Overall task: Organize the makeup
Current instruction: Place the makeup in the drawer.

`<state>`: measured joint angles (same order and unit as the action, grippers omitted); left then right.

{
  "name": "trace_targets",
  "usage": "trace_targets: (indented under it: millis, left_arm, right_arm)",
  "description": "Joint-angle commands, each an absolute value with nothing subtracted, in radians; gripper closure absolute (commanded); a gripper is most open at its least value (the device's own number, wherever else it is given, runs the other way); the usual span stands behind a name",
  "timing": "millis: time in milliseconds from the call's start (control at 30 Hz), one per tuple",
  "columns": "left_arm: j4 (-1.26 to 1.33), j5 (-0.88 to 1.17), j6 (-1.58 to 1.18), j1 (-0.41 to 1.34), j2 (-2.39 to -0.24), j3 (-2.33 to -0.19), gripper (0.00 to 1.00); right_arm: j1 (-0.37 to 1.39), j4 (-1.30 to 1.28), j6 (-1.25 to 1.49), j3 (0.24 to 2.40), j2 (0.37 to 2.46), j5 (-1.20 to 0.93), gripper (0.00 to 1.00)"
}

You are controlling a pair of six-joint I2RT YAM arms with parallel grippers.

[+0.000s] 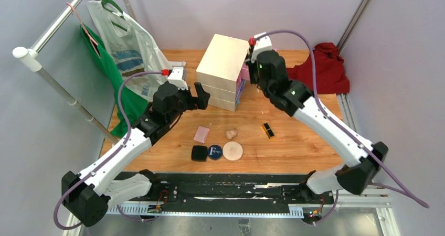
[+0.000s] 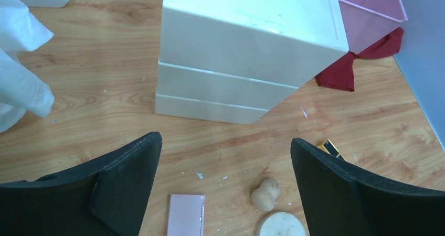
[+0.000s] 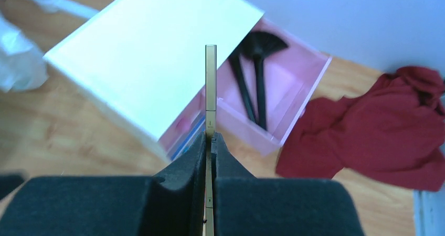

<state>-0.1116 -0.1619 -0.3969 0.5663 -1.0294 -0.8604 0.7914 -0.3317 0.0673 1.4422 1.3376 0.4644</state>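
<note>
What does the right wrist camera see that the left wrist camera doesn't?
Only the right wrist view: a gold pencil pinched in the shut right jaws, and black brushes lying in the pink drawer. Only the left wrist view: the pink square, beige sponge, round puff and black-gold lipstick on the table, seen between and beside the wide-open left jaws. Both: the cream chest, that pink drawer, the red cloth and the table.
</note>
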Motion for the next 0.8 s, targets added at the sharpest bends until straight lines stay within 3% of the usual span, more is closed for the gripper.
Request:
trace_targets:
  millis: [0, 233, 767]
  left_arm:
    - [-0.095, -0.175, -0.393, 0.574, -0.991, -0.873, 0.02]
    - [-0.082, -0.17, -0.393, 0.574, -1.0, -0.873, 0.02]
    - [-0.067, -0.171, -0.39, 0.574, -1.046, -0.879, 0.02]
  right_arm:
    - [0.674, -0.296, -0.044, 1.619, 1.488, 0.391, 0.99]
    - [0.551, -0.295, -0.103, 1.841, 1.709, 0.336, 0.99]
    - [0.398, -0.298, -0.071, 1.922, 1.891, 0.173, 0.99]
